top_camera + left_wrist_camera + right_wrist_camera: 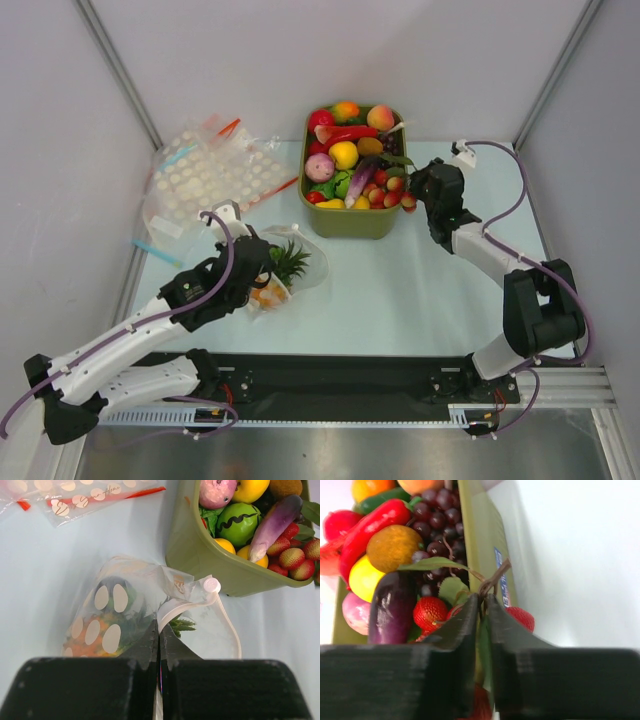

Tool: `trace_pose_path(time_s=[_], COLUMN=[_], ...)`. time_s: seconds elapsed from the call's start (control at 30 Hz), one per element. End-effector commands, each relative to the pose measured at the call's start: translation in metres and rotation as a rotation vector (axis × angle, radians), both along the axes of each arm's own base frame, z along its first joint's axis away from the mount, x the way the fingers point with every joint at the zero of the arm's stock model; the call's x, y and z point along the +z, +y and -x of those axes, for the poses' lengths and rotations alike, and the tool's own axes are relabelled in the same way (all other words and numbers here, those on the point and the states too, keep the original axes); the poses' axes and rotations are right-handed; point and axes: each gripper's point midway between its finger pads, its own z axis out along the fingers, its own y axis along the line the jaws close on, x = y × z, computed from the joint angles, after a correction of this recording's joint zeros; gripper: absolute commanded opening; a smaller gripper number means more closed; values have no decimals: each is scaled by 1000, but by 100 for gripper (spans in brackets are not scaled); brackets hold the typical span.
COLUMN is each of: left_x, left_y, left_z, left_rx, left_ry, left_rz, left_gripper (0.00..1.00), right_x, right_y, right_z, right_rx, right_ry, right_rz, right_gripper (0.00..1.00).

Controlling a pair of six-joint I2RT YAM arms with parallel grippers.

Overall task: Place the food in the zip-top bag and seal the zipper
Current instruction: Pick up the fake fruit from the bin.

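Observation:
The zip-top bag (312, 275) lies on the table left of centre, clear with white ovals, its mouth gaping. A pineapple (90, 635) with a green crown (292, 262) lies inside it. My left gripper (159, 627) is shut on the bag's mouth edge, right where the pale zipper (180, 605) strip curls up toward a white slider (212, 585). My right gripper (482, 599) is at the right rim of the green bin (350, 222). Its fingers are pinched on the brown stem (496, 576) and a green leaf of the red berries (429, 612). One berry (522, 617) hangs outside the rim.
The bin holds more toy food: a purple eggplant (392, 607), dark grapes (437, 522), a red pepper (372, 527), yellow and orange fruit. A heap of dotted bags (205, 175) with red and blue strips lies at the back left. White walls enclose the table.

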Motion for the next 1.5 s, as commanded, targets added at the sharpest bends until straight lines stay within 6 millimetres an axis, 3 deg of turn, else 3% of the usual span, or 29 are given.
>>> trace_pose_path(time_s=[0.0, 0.07, 0.57, 0.9, 1.27, 1.47], left_x=[11, 11, 12, 12, 13, 14], left_y=[-1, -2, -1, -2, -2, -4], left_z=[-3, -3, -2, -2, -2, -1], left_rx=[0, -6, -7, -8, -15, -22], left_ry=[-36, -34, -37, -37, -38, -36], left_rz=[26, 28, 33, 35, 36, 38], left_gripper=[0, 0, 0, 0, 0, 0], right_x=[35, 39, 88, 119, 174, 180], right_y=[-1, 0, -7, 3, 26, 42], right_z=[-11, -9, 14, 27, 71, 95], right_rx=[-2, 4, 12, 32, 44, 111], right_ry=[-115, -123, -209, -265, -370, -366], right_rz=[-29, -31, -21, 0, 37, 7], right_gripper=[11, 0, 0, 0, 0, 0])
